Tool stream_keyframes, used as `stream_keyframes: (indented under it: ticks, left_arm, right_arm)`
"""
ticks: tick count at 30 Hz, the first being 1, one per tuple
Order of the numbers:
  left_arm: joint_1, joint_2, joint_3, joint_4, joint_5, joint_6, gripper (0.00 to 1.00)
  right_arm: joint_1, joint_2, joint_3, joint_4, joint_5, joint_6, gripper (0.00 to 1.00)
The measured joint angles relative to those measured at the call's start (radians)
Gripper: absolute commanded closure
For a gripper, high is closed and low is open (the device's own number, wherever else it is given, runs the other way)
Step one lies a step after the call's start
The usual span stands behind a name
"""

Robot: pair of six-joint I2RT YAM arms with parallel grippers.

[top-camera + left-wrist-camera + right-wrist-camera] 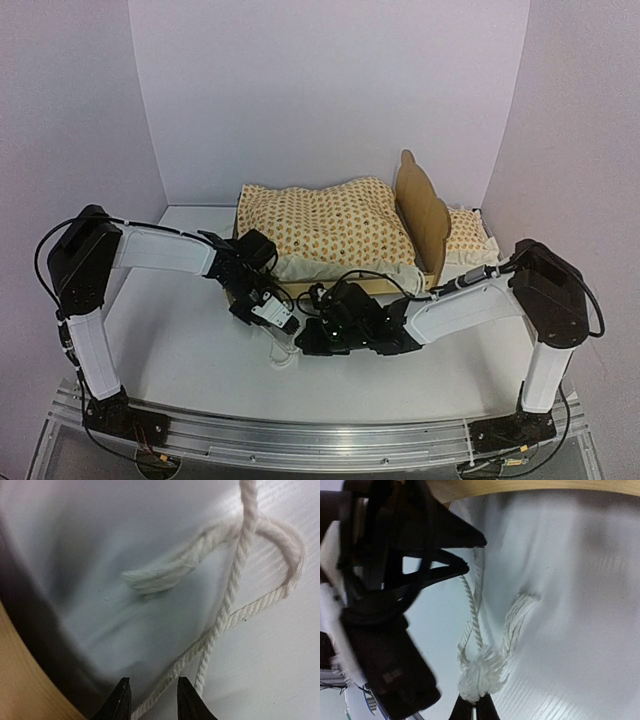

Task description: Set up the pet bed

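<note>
The left gripper [152, 695] stands partly open astride a white twisted cotton cord [232, 592]; the right gripper [476, 711] is pinched tight on its frayed knot, which only the right wrist view shows. The light plywood pet bed [422, 208] sits at the white table's [190, 350] far edge, seen from all three views.

Back wall: plain pale lilac-white panel [330, 90], matte, standing well beyond the left end effector [153, 692] and the right end effector [475, 711].
Left wall: matching pale panel [70, 110], well out to the left end effector's outer side, meeting the back wall at a corner.
Right wall: same pale panel [585, 120], well beyond the right end effector's outer side.
Counter: flat white counter [180, 340] under both end effectors; close up, it shows a fine ribbed grain.
Near edge: silver aluminium rail [330, 440], behind both end effectors.
Light: soft and even, with faint grey shadows on the counter below the end effectors.
</note>
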Motion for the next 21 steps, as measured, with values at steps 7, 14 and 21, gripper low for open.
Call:
stream_keyframes:
  ticks: [7, 14, 21]
  left_arm:
    - [-0.002, -0.026, -0.14, 0.204, -0.108, 0.099, 0.72]
    - [-0.006, -0.005, -0.167, 0.336, -0.171, 0.117, 0.93]
    - [-0.006, -0.025, -0.244, 0.457, -0.188, 0.12, 1.0]
  right_arm:
    - [0.016, -0.001, 0.003, -0.017, -0.089, -0.044, 1.0]
    - [0.022, -0.007, 0.013, -0.023, -0.102, -0.068, 1.0]
    - [0.021, -0.014, 0.014, -0.032, -0.075, -0.067, 1.0]
